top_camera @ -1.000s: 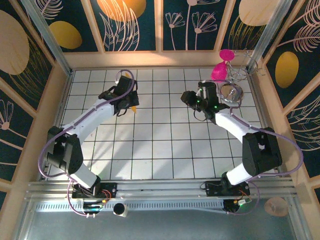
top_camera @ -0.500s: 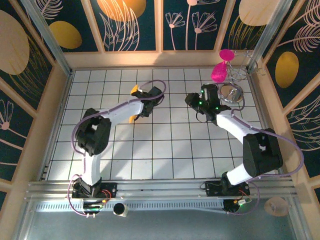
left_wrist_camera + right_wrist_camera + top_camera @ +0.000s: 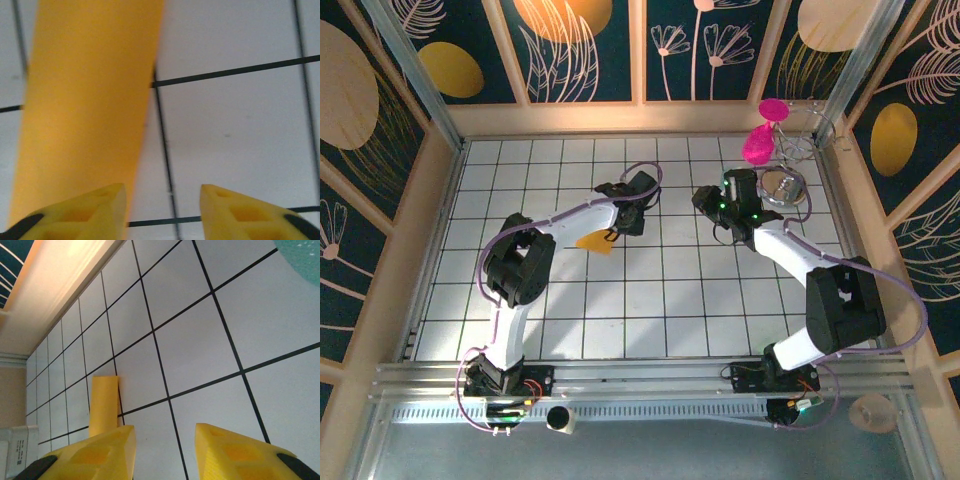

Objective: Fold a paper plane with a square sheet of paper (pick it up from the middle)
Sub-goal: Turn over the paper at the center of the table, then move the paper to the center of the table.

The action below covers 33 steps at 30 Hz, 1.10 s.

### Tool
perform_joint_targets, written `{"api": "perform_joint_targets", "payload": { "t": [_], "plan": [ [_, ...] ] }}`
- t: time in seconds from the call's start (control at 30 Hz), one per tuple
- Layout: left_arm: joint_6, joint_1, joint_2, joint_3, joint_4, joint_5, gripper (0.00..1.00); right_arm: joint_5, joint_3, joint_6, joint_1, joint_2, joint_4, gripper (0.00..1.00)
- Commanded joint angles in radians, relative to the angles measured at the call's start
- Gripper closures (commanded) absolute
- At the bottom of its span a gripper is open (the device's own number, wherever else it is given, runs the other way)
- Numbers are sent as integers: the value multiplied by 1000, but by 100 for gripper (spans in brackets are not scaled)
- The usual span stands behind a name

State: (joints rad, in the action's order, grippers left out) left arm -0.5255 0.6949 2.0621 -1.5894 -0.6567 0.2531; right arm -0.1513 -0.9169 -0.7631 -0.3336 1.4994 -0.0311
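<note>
The square sheet of paper is folded into a narrow orange-yellow shape, the paper plane. It lies on the white tiles left of centre. My left gripper hovers just right of and above it, open. In the left wrist view the paper plane runs as a long orange band past the left finger. The left gripper has only bare tile between its fingers. My right gripper hangs open over bare tiles to the right, holding nothing. A yellow strip stands beyond it; I cannot tell whether it is paper or the other gripper's finger.
A metal bowl, pink pieces and a wire rack crowd the back right corner beside the right arm. A pale teal edge shows at the top right of the right wrist view. Wooden walls ring the tiled floor.
The left arm swung from the back left toward the centre. Its jaws went from shut to open, and the folded paper it carried now lies loose on the tiles. The right arm barely moved.
</note>
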Motion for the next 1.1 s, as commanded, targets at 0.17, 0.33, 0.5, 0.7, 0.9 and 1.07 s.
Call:
{"api": "perform_joint_targets", "payload": {
  "t": [0.17,0.33,0.5,0.7,0.9,1.07],
  "plan": [
    [-112,-169,-221,237,228,-278,40,-80,-107,76,-109,144,23,55],
    [-173,-275,-328,395,293,-280,30,-131,-239,93,-234,303,20,53],
    [-238,-370,-429,539,379,-307,21,-187,-393,94,-331,468,30,56],
    [-274,-420,-492,649,427,-309,3,-235,-555,124,-382,622,105,60],
    [-278,-422,-486,651,437,-312,1,-272,-657,162,-392,727,202,63],
    [-271,-422,-461,637,445,-352,1,-241,-651,230,-389,739,287,63]
  ]
}}
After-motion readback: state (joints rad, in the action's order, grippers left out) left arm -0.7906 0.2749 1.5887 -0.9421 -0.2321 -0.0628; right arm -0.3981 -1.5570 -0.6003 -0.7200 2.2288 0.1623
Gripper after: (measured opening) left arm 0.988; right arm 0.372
